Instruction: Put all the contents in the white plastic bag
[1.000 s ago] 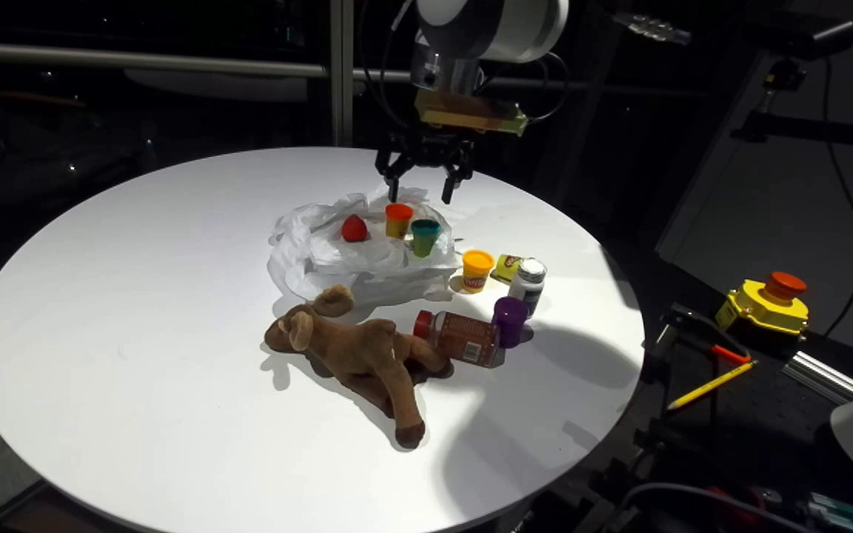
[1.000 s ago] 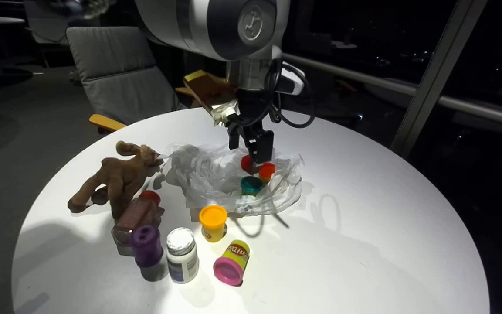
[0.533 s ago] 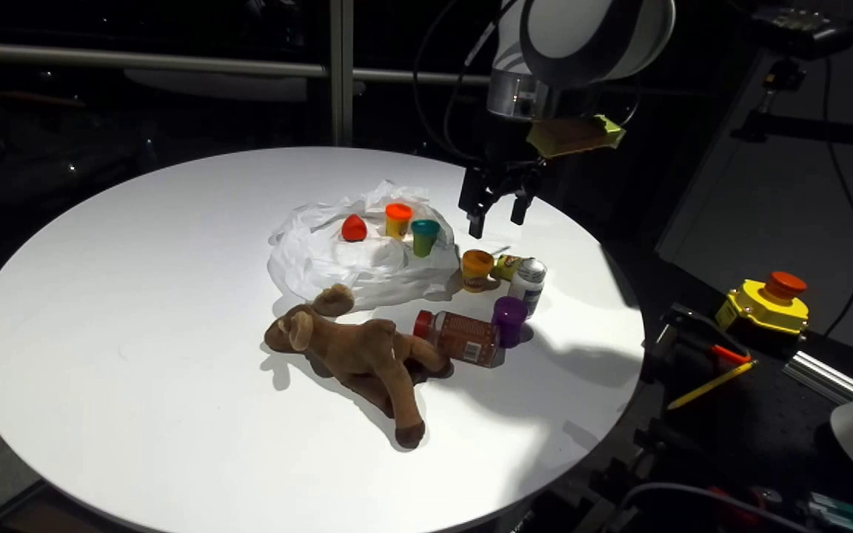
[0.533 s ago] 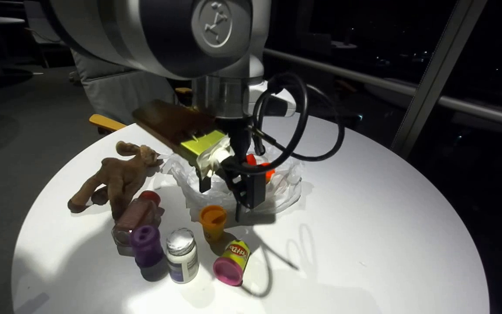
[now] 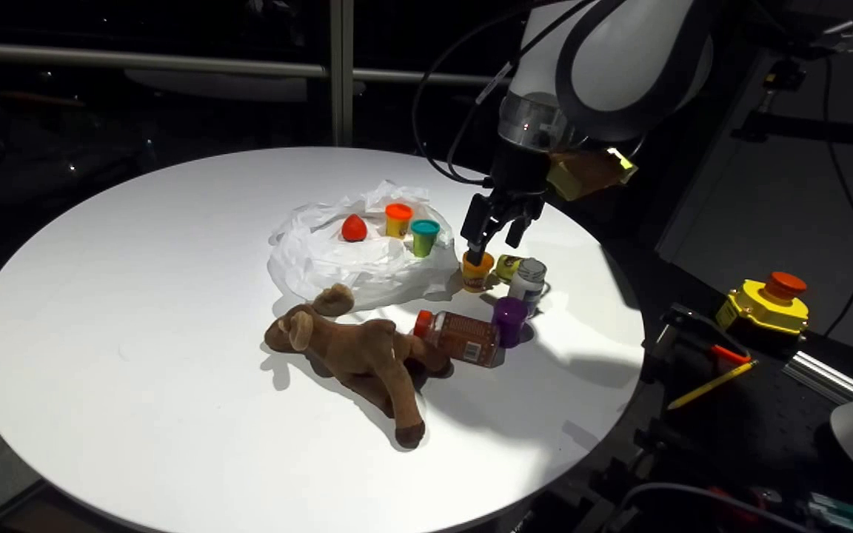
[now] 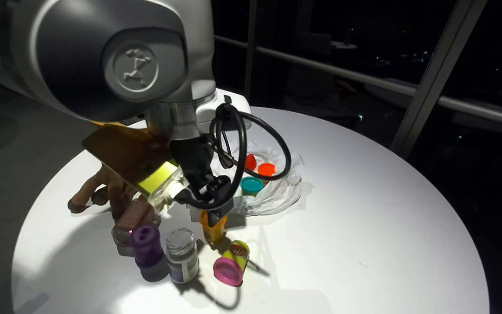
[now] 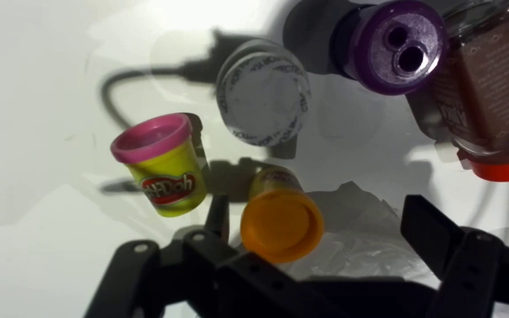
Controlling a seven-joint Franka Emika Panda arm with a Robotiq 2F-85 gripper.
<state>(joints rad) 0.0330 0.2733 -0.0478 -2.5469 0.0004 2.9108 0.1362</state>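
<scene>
The worktop (image 5: 138, 422) is shared by the white plastic bag (image 5: 326, 259) and a brown plush animal (image 5: 352, 348). The end effector (image 7: 316, 207) is spread wide; in the wrist view an orange-lidded tub (image 7: 283, 225), outside the bag, is framed between its fingers (image 7: 429, 232). A red-lidded tub (image 5: 398, 222), a green tub (image 5: 424, 240) and a red object (image 5: 354, 229) are set among the bag's folds.
</scene>
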